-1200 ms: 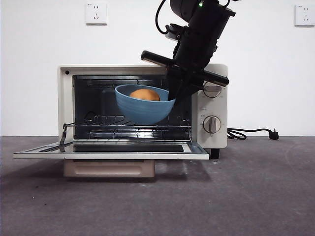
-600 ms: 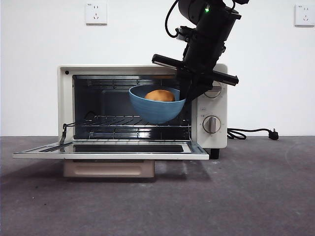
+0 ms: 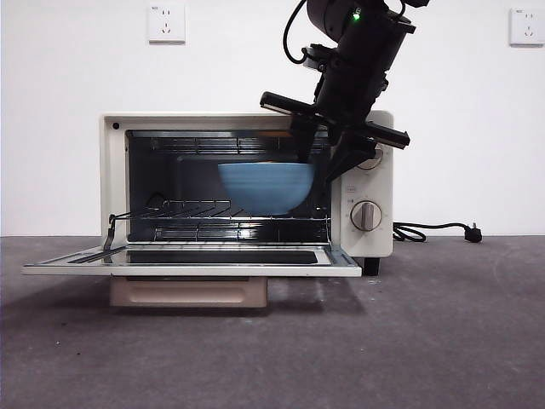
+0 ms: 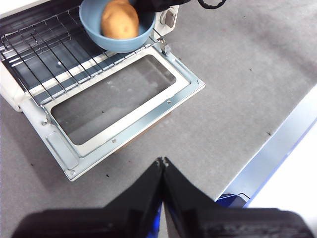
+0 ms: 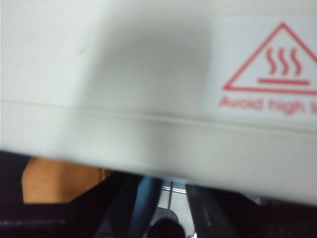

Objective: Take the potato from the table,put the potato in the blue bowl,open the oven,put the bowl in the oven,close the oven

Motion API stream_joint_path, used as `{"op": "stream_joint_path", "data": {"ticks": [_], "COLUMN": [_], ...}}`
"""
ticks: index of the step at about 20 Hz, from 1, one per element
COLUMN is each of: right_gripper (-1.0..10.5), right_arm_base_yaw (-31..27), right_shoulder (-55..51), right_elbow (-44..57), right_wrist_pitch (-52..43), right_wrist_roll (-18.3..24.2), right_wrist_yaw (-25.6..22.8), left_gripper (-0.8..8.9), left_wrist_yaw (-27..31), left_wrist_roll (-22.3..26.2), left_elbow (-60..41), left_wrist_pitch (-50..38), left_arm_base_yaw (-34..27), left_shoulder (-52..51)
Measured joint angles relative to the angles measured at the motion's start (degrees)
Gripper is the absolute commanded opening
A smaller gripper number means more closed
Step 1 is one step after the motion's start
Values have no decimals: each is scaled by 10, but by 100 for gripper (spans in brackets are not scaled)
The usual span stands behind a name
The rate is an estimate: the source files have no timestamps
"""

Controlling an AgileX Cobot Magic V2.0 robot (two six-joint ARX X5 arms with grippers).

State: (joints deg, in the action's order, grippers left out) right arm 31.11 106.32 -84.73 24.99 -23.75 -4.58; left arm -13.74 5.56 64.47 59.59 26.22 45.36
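The blue bowl (image 3: 266, 187) stands level on the wire rack inside the open oven (image 3: 368, 243), toward its right side. In the front view the bowl's wall hides the potato. The left wrist view shows the potato (image 4: 120, 21) lying in the bowl (image 4: 116, 43). My right gripper (image 3: 324, 166) reaches in at the bowl's right rim. Its jaws are open, with the rim (image 5: 146, 203) between them and the potato (image 5: 54, 181) beside. My left gripper (image 4: 162, 161) is shut on nothing, high above the table (image 4: 233, 89) in front of the oven door (image 4: 119, 106).
The oven door (image 3: 192, 260) lies folded down flat toward the front. Two knobs (image 3: 366, 215) sit on the oven's right panel. A black cord (image 3: 434, 228) trails right behind the oven. The table's edge (image 4: 277, 148) runs close to the left gripper.
The bowl has gone from tilted and lifted to level on the rack, a little further in. The right gripper's jaws have spread apart at the rim.
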Motion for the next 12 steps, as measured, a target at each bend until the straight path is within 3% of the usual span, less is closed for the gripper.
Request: {"op": "stream_joint_path", "data": {"ticks": [12], "right_gripper": [167], "right_arm_base_yaw": [0], "right_shoulder": [-25], "right_elbow": [0], "right_wrist_pitch": [19], "right_wrist_roll": [-5], "right_wrist_yaw": [1], "left_gripper": [-8], "left_wrist_yaw": [0], "left_wrist_roll": [4], "left_elbow": [0], "left_wrist_pitch": [1], "left_arm_base_yaw": [0], "left_shoulder": [0]}}
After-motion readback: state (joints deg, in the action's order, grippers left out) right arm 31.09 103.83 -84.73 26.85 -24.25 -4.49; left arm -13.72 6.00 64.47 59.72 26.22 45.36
